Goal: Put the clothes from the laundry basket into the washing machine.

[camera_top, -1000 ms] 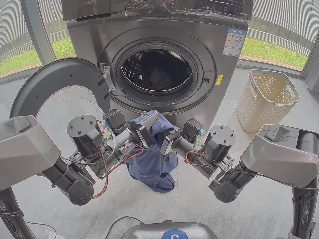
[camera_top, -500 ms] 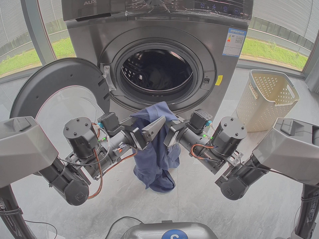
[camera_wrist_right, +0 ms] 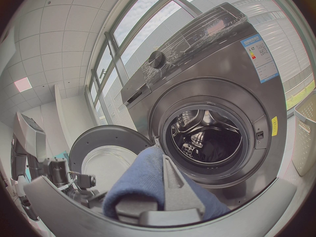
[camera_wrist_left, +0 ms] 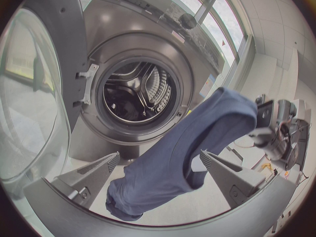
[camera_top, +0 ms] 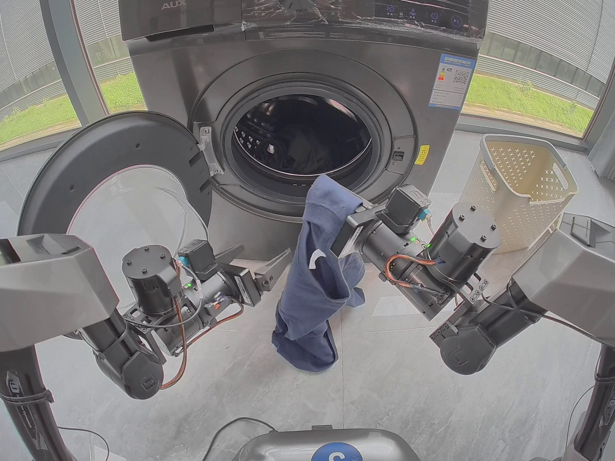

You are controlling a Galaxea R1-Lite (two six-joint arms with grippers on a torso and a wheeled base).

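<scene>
Blue garment [camera_top: 317,270], judged soft, light and limp, is hung just below the washer [camera_top: 192,72] mouth. Its bunched top fold, the surest hold, is clamped in the right gripper [camera_top: 350,224]. The left gripper [camera_top: 256,264] is spread apart beside it.

blue garment [camera_top: 317,270] in the right gripper [camera_top: 344,218]: soft matt cloth, creased | washing machine [camera_top: 397,91] beyond it: satin grey metal, top under wrinkled glossy film [camera_top: 359,1] | drum [camera_wrist_left: 158,89]: shiny perforated metal | laundry basket [camera_top: 519,193] right of that gripper: matt cream perforated plastic
</scene>
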